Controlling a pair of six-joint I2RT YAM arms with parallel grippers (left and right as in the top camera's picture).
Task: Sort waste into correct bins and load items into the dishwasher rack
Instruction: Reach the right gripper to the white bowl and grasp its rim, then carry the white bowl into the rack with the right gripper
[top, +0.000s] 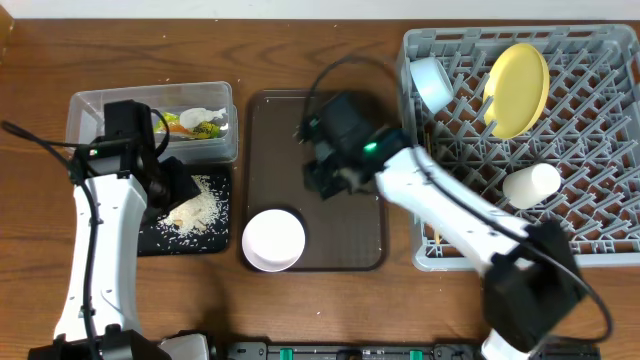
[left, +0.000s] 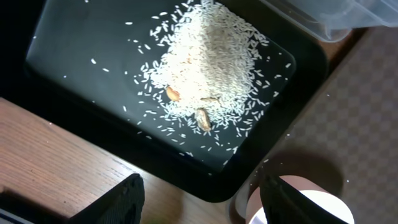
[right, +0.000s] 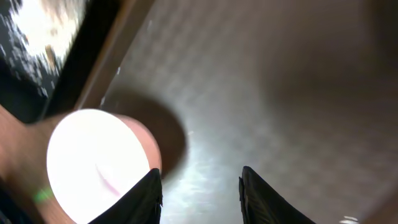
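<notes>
- Right gripper (right: 199, 200) hangs over the middle of the brown tray (top: 340, 245). Its jaws are apart with nothing between them, so it's released.
- Left gripper (left: 202, 202) is also spread and empty. It hovers over the black tray (top: 150, 242), right above the rice (left: 211, 62).
- The white bowl (top: 273, 240) sits upright in the near-left corner of the brown tray, with its rim right at the tray's lip. It looks like the only dish not loaded.
- The yellow plate (top: 517, 88), blue bowl (top: 432, 83) and cup (top: 530, 183) are already in the rack (top: 600, 200), and the wrapper (top: 205, 128) is in the clear tub (top: 90, 110).
- My guess for this step: pinch the bowl's rim on the side facing the tray's middle, one finger inside and one outside. Lift straight up before swinging right.
- Watch the edges. The bowl is jammed against the tray's lip and just beside the black tray's corner, so a sideways shove could tip it off or scatter rice.
- There's plenty of open room over the brown tray's centre and far half. The rack's near-left area looks free for the drop.
</notes>
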